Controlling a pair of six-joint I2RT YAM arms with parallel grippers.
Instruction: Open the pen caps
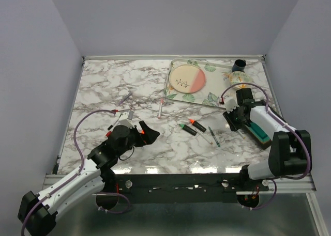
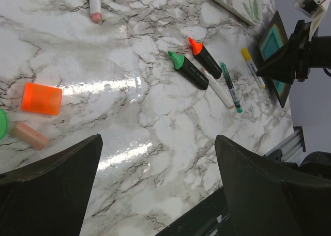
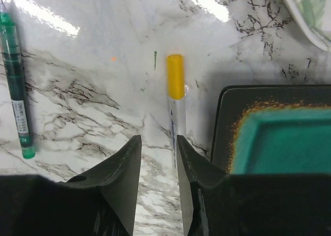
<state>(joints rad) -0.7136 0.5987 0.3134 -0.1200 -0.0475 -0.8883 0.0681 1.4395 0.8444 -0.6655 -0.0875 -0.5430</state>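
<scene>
Yellow cap (image 3: 175, 76): seated on its pen (image 3: 177, 120), just ahead of the right gripper (image 3: 158, 140) fingertips, on the table (image 3: 93, 50).
Right jaws: narrowly parted, straddling the pen barrel. The barrel runs in against the finger nearer the dish (image 3: 279, 138), bare marble shows up to the other finger, and nothing is clamped. Whether the near finger touches the barrel cannot be told.
Orange cap (image 2: 41, 98): loose on the marble, off any pen, ahead of the left gripper (image 2: 158, 143) and outside one finger.
Left jaws: released, spread wide, nothing between them.
Beside the orange cap: a pink stub (image 2: 30, 135) and a green piece (image 2: 2, 123) cut by the frame edge, identity not determinable.
Highlighters: green (image 2: 187, 71) and orange (image 2: 205, 54), side by side, well ahead of the left jaws, coloured ends showing.
Thin pens: white pen (image 2: 217, 89) and green pen (image 2: 231, 86), just beyond the highlighters.
Left wrist view only: loose orange cap, stub.
Right wrist view only: gap at the right jaws, barrel's line into them.
Top view only: purple pen (image 1: 125, 97), plate (image 1: 187, 78) on tray (image 1: 207, 99), and cup (image 1: 239, 65), far beyond both jaws. The yellow cap cannot be made out there.
</scene>
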